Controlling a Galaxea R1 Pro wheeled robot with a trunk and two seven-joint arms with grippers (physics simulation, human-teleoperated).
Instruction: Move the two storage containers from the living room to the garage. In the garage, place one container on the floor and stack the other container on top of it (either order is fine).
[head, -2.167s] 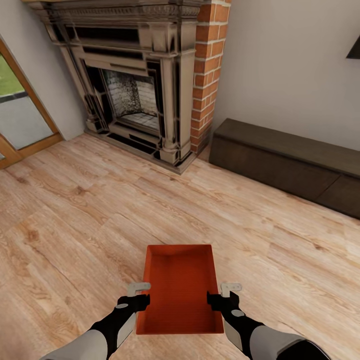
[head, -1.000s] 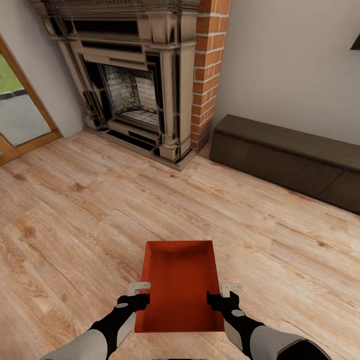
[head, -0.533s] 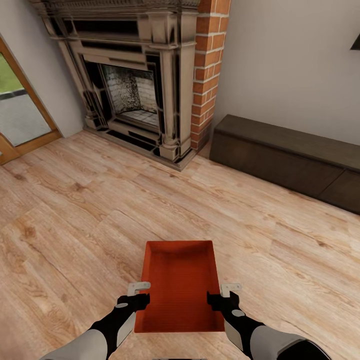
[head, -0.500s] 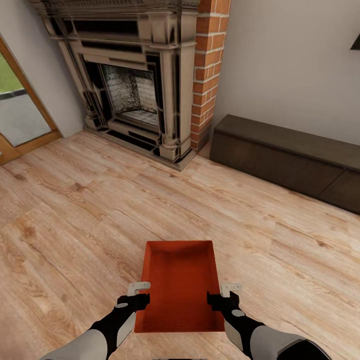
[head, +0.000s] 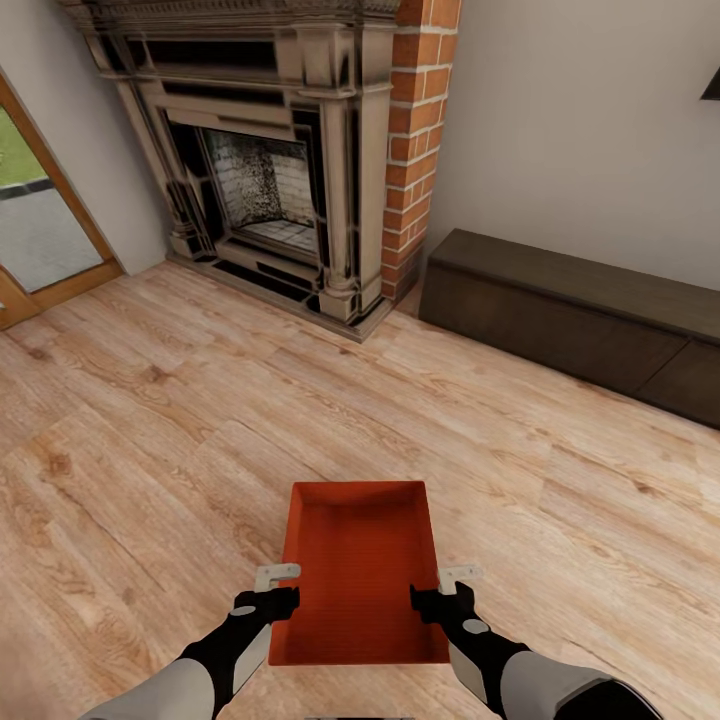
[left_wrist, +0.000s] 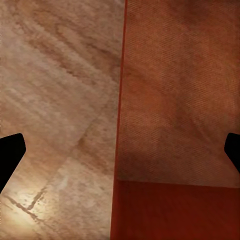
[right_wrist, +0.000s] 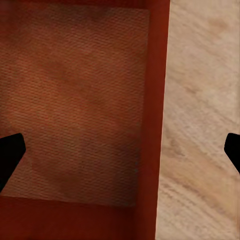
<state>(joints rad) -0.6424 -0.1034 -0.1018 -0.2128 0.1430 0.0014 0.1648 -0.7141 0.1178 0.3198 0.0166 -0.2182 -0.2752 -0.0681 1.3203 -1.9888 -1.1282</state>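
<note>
The orange-red tub (right_wrist: 75, 100) lies open, its ribbed bottom in shade. One thin wall (right_wrist: 152, 115) runs straight between the right tool's (right_wrist: 120, 150) two dark fingertips (right_wrist: 10, 152), which stand wide apart. Beyond the wall lies pale wood floor (right_wrist: 200, 125).

Storage container (head: 360, 570) matt orange-red plastic (finely ribbed inside); floor (head: 150, 430) pale grainy wood planks

Bright even light w/ no hard shadows, daylight at glass door (head: 40, 215), soft dark patch inside storage container (head: 360, 570), wrist views blurry & pixelated, pale glare spot on wood-plank floor (left_wrist: 20, 212), head view sharp.
</note>
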